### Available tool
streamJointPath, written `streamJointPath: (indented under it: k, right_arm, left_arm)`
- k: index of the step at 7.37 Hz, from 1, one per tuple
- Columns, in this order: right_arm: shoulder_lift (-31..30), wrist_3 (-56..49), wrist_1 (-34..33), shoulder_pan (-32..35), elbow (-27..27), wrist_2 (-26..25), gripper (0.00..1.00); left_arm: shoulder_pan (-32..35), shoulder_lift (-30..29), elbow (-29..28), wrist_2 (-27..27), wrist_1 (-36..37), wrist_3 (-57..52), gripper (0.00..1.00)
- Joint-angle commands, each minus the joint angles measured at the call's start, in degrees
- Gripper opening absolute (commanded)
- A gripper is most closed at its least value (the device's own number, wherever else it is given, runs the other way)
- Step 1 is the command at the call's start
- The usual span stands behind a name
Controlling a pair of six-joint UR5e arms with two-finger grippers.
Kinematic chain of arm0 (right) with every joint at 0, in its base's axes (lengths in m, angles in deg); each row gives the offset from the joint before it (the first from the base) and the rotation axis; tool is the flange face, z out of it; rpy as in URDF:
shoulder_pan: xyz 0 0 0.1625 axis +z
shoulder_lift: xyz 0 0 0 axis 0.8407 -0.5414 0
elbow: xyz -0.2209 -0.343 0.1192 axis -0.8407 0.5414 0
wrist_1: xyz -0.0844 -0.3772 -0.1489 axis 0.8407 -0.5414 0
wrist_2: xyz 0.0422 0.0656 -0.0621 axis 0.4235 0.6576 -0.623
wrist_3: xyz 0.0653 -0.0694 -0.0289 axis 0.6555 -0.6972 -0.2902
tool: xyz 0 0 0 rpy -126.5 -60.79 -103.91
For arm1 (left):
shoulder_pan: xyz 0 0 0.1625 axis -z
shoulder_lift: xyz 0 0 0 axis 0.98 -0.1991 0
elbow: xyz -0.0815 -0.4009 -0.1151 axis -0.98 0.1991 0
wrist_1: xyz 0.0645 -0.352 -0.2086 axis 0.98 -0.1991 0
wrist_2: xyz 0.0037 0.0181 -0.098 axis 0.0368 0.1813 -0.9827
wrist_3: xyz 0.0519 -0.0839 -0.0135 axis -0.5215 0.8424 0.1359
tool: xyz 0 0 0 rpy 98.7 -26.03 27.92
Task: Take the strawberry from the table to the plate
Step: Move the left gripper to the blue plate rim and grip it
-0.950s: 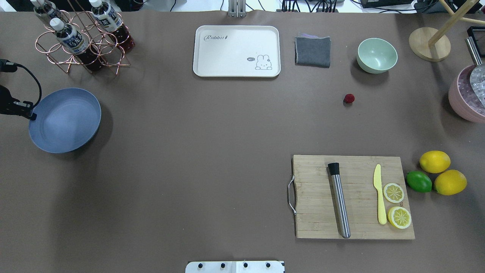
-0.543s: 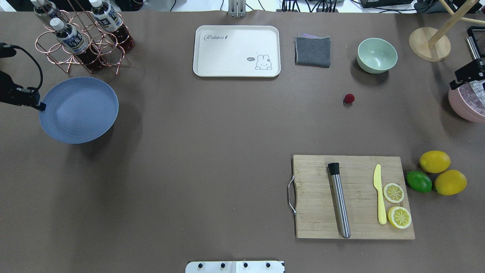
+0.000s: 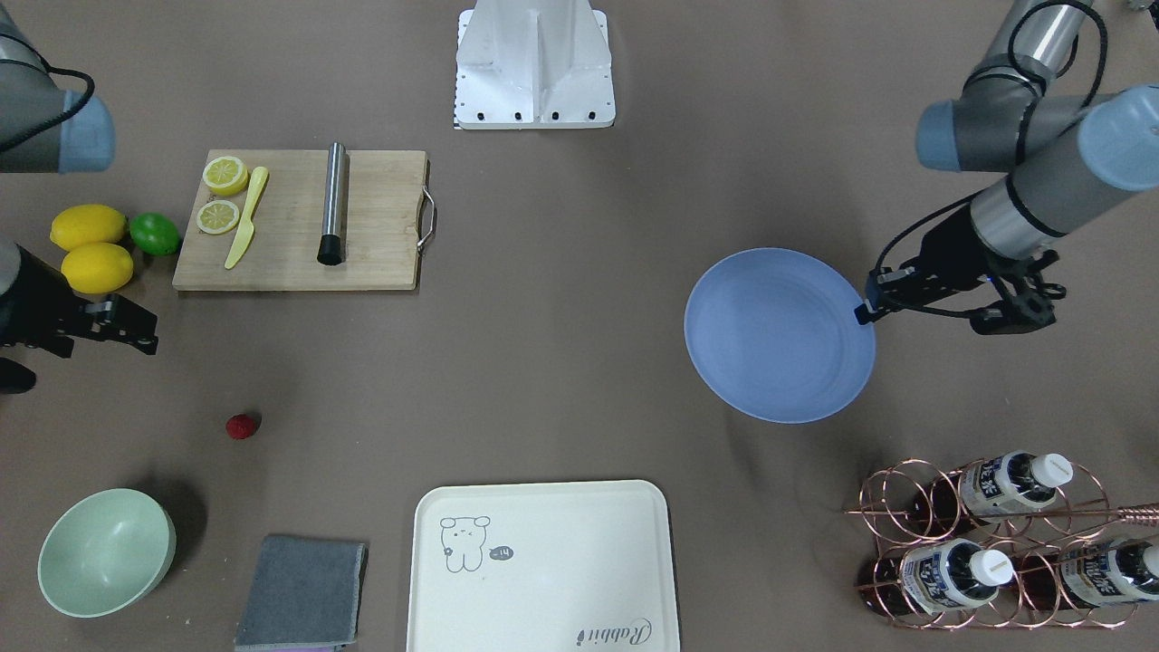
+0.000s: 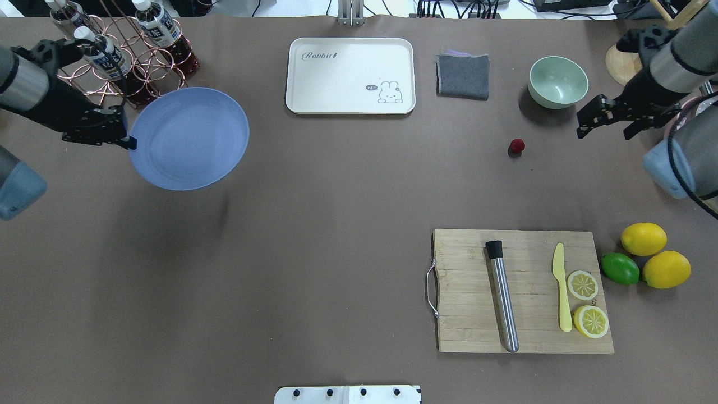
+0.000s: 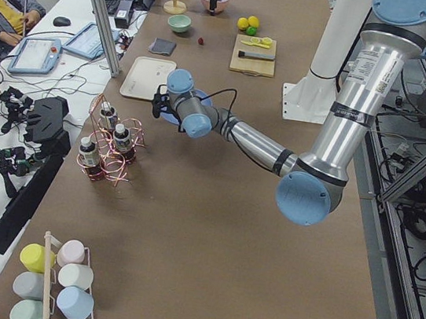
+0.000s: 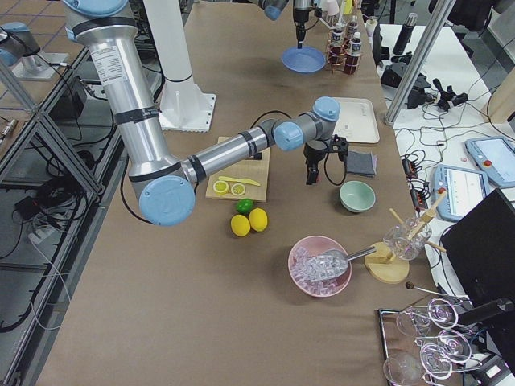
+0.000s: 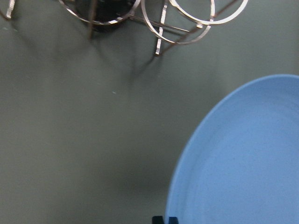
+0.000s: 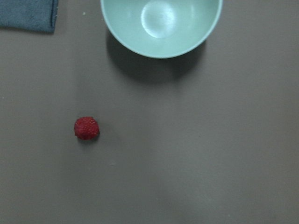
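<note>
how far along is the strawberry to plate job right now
Nothing is finished: the strawberry lies on the table near the mint green bowl, untouched. In hand: the left gripper pinches the blue plate by its rim and seems to hold it off the table, while the right gripper hangs open to one side of the strawberry, not over it. Left: grasp the berry and put it on the plate.

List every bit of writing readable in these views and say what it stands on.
"Rabbit", in script, on the cream tray.
Speech bubble by the tray's rabbit drawing: too small to read.
Labels on the bottles in the copper rack: too blurred to read.
White sticker on the left arm: too small to read.
</note>
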Motion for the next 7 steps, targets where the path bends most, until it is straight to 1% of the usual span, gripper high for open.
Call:
streamJointPath:
  k: [1,2,3,4,5,6,7]
  right_arm:
    - [4.4,2.5,11.4,-5.1,10.4,-3.4,0.98]
    - [6.8,7.4,16.1,-6.8,14.9,-3.5,0.94]
    - [7.0,7.3,16.2,-7.4,15.2,-4.2,0.86]
    - [7.3,7.3,16.2,-8.1,16.1,-6.5,0.81]
    - [7.6,7.2,16.2,-8.4,16.6,-7.0,0.73]
    - [7.5,7.1,16.2,-8.4,16.9,-7.5,0.69]
    - [8.4,7.1,16.3,-8.7,17.7,-8.6,0.68]
  left_arm:
    - [-8.7,-6.1,4.7,8.4,8.3,6.8,0.0]
    - [-12.3,-8.4,5.2,12.0,10.8,10.0,0.0]
    - [-15.0,-9.1,5.5,14.3,10.8,12.8,0.0]
    - [-17.8,-10.2,5.1,16.4,10.8,14.6,0.0]
    - [-19.4,-10.3,5.1,17.9,10.8,14.9,0.0]
    - [-20.9,-10.3,5.1,19.5,10.8,15.8,0.0]
    - [-21.8,-10.3,5.3,20.0,10.8,16.3,0.0]
